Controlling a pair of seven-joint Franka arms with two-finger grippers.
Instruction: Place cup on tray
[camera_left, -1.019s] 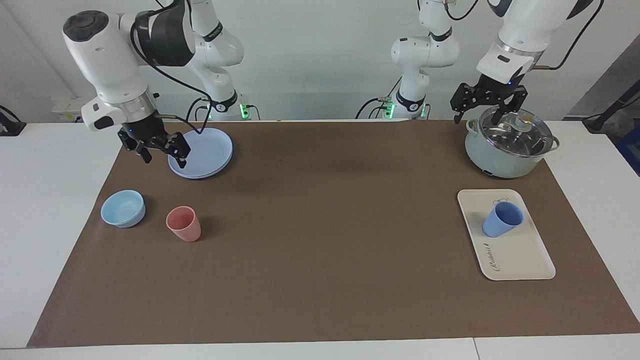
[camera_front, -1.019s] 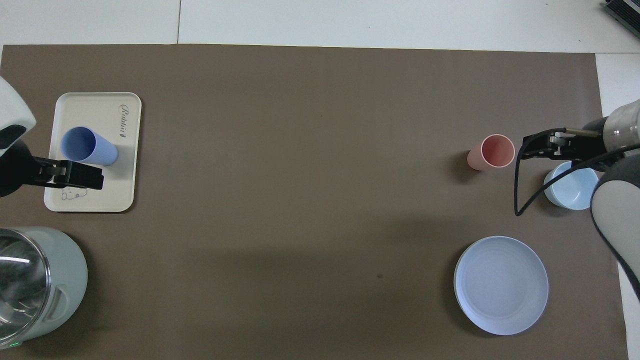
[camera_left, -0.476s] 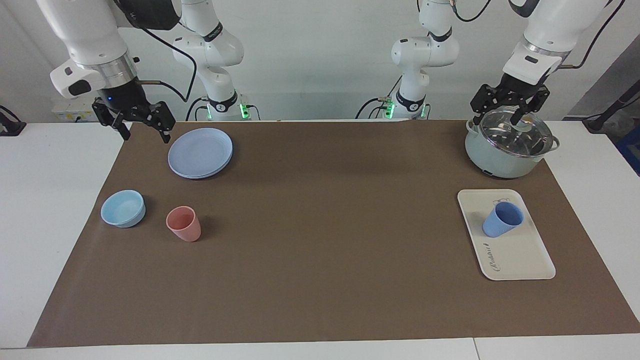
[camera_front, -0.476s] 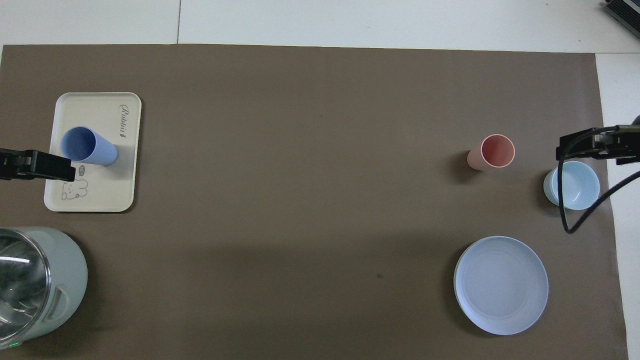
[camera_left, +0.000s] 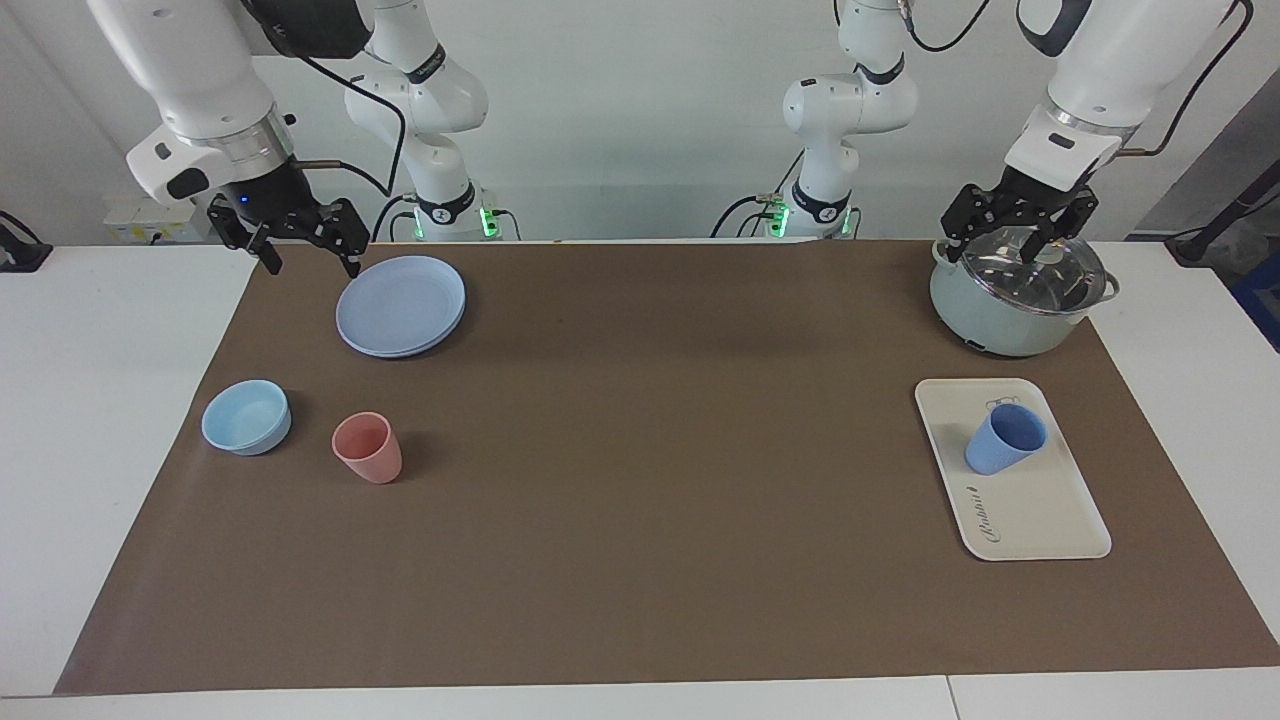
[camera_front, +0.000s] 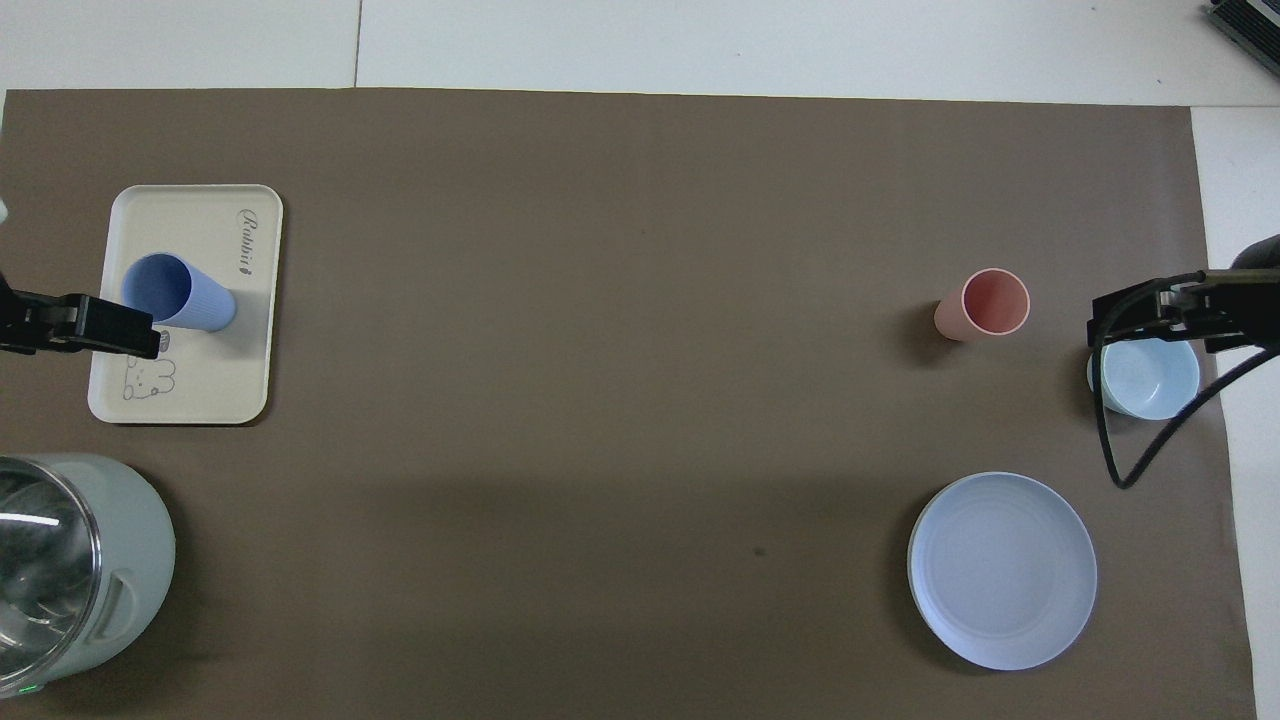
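The periwinkle-blue cup stands upright on the cream-white tray, on the half nearer to the robots, beside the bear drawing. It also shows in the overhead view on the tray. Nothing holds the cup. My left gripper is open and empty, raised near the tray, apart from the cup. My right gripper is open and empty, raised near the light-blue bowl and the pink cup, at the right arm's end of the table.
A pale green pot with a glass lid stands nearer to the robots than the tray. At the right arm's end are a round blue plate, a light-blue bowl and a salmon-pink cup. A brown mat covers the table.
The right gripper has risen. The right gripper still hangs near the bowl and the pink cup. The cup and tray have not moved.
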